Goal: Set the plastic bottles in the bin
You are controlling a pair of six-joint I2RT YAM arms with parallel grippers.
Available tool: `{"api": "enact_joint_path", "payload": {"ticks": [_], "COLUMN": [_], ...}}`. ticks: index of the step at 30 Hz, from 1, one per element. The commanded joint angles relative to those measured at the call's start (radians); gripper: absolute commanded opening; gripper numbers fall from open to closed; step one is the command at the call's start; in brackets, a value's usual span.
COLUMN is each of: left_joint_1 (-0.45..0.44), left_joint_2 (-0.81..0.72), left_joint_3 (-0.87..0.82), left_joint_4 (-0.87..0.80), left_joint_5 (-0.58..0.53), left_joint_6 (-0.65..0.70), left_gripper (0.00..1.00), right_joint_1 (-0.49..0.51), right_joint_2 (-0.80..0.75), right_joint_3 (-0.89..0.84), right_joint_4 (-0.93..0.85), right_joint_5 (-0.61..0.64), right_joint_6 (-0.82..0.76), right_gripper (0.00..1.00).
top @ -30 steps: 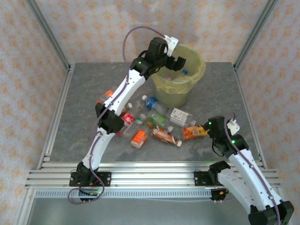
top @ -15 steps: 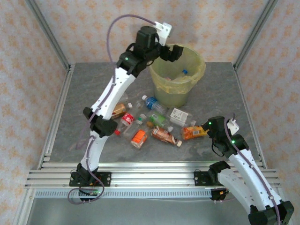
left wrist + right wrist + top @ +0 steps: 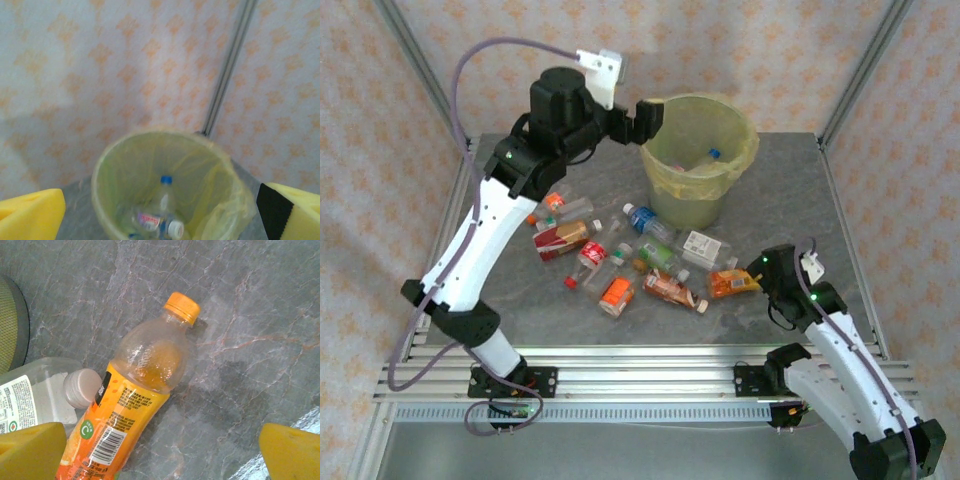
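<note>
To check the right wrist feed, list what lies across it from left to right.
White-labelled bottle → orange-labelled bottle → bare grey tabletop → yellow finger pad at the right edge.

Left gripper [image 3: 648,118] high, just beside left rim of bin [image 3: 688,203]. Bin at far side of grey table [image 3: 780,190]; blue-capped bottle [image 3: 714,154] inside. About 11 plastic bottles [image 3: 617,293] lie scattered on table in front of bin. Right gripper [image 3: 770,285] low, near orange bottle [image 3: 733,283].
</note>
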Motion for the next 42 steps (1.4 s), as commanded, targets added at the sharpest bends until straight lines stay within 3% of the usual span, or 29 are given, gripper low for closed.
{"api": "enact_joint_path", "payload": {"ticks": [1,9,14,22,32,42], "left_joint_1": [-0.006,-0.007,-0.007,-0.007,-0.007,-0.006], "left_joint_2": [-0.104,-0.319,-0.382,-0.464,-0.506,-0.519], "left_joint_3": [-0.203,-0.619,-0.782,-1.053,-1.245,-1.256], "left_joint_4": [0.131,0.273,0.279,0.378,0.412,0.386], "left_joint_5": [-0.101,-0.223,-0.288,-0.260,-0.205,-0.223], "left_joint_6": [-0.085,-0.231,-0.263,-0.346,-0.451,-0.449], "left_gripper": [1.00,1.00,1.00,1.00,1.00,1.00], "right_joint_1": [-0.003,-0.002,-0.003,-0.002,-0.003,-0.003], "right_joint_2": [0.017,0.125,0.197,0.273,0.330,0.390], "right_joint_3": [-0.010,-0.030,-0.029,-0.048,-0.081,-0.103], "right_joint_4": [0.049,0.185,0.235,0.276,0.323,0.363], "right_joint_5": [-0.020,-0.106,-0.115,-0.127,-0.115,-0.050], "right_joint_6": [-0.006,0.002,-0.003,0.019,0.029,0.038], "right_gripper": [0.99,1.00,0.95,0.92,0.85,0.85]}}
